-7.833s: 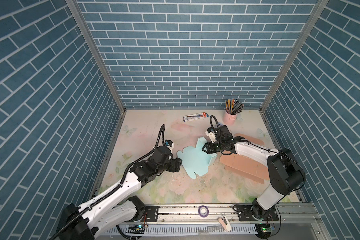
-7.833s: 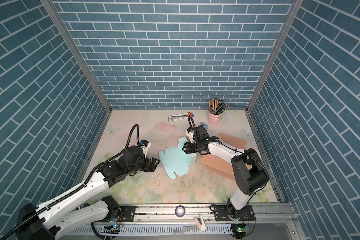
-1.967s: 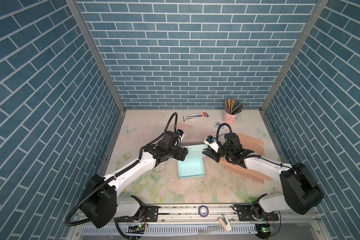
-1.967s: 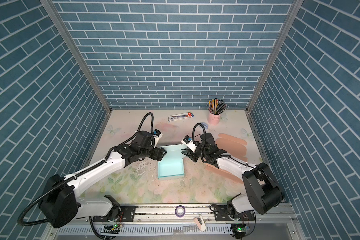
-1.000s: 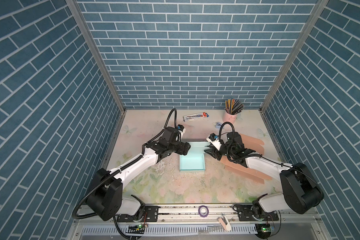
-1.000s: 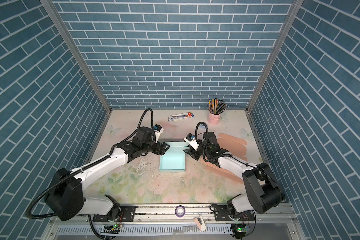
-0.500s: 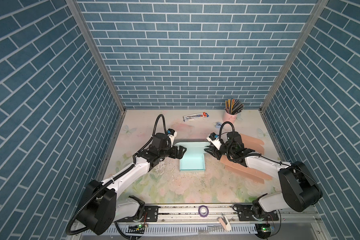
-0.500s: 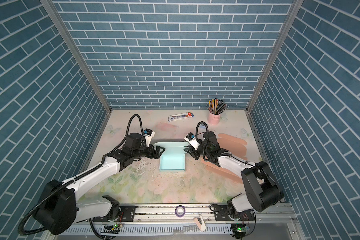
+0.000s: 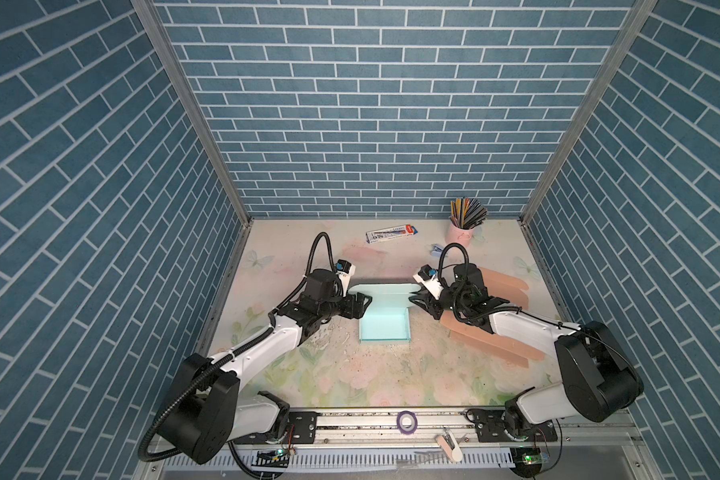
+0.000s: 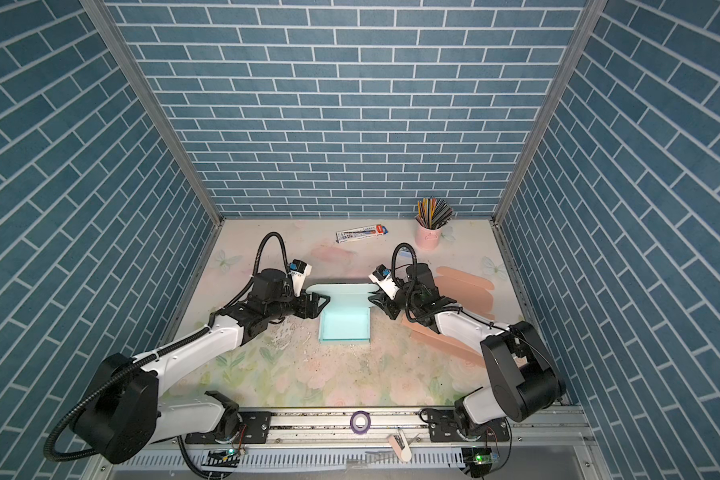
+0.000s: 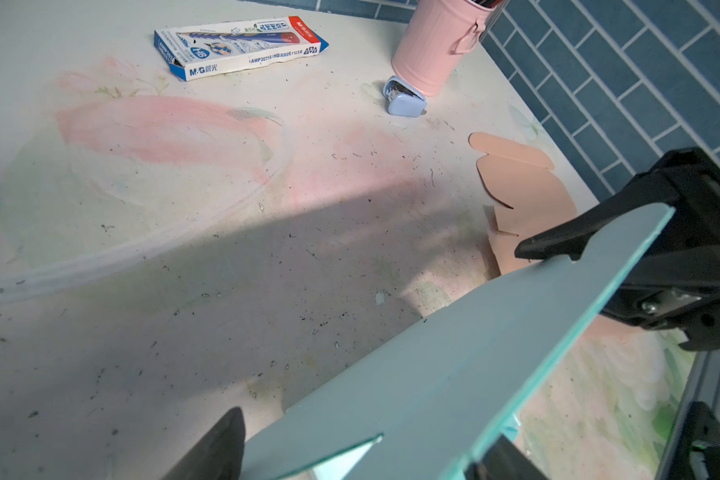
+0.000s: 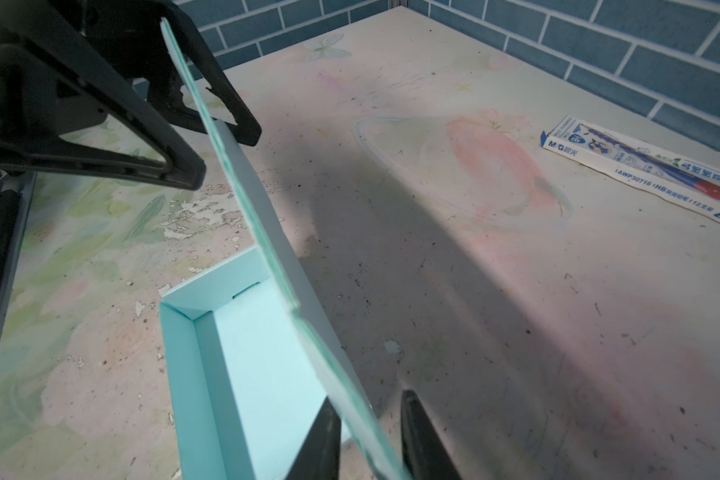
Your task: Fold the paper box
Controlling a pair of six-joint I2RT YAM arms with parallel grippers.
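Jaws of left gripper (image 9: 364,306) and right gripper (image 9: 412,302) stood apart, astride opposite ends of the raised rear flap (image 9: 385,291) of the paper box (image 9: 385,330), midway on the table (image 9: 350,374); judged: last wall fold, next needing a joint pinch and inward tip.

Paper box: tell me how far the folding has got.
Done: the paper box has its side and front walls standing, forming a tray. In hand: the back flap stands upright, with the left hand and right hand each straddling one end, jaws not yet closed on it. Left: probably folding that flap over and tucking it in.
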